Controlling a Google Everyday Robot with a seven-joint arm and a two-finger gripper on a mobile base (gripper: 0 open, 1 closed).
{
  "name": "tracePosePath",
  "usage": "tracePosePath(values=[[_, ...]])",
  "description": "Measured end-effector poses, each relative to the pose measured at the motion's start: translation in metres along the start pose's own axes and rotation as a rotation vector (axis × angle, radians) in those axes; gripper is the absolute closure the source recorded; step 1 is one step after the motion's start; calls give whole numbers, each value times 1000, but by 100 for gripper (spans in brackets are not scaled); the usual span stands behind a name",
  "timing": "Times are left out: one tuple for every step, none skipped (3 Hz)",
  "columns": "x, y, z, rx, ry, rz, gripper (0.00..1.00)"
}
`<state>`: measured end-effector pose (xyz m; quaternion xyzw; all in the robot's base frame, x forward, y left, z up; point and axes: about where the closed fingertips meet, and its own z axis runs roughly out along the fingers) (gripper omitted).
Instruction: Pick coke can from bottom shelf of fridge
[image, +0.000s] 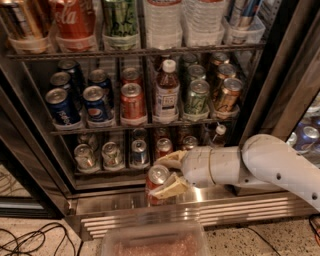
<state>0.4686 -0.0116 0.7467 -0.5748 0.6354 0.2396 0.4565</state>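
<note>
One coke can (157, 175) is what I'm after, and the end effector (159, 180) has it. The tan fingers (173, 189) sit closed against it, one above and one below, with the can between them. It hangs just in front of the front edge of the bottom shelf (110, 172), near that edge's right half, and over the stainless base grille (240, 210) of the fridge (25, 145).

I judge the grasp made and the withdrawal in hand. The next move calls for a straight pull back toward me, keeping the can level and clear of the grille lip below and the middle rack (90, 131) above.

Several more cans stand in clear cups on the bottom shelf: three silver-topped ones (111, 154) toward its left end and a red one (163, 147) just behind the end effector. On the middle rack, cups hold the blue Pepsi cans (95, 102) at the left, then a red can (132, 102), a white-capped bottle (166, 90), a green can (197, 96) and a copper-brown can (228, 94). A clear plastic bin (150, 241) sits on the floor below the fridge; I cannot make out what is in it.
</note>
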Motion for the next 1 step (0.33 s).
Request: tracePosePath(values=[[-6,21,-13,-7,-39,31,100]])
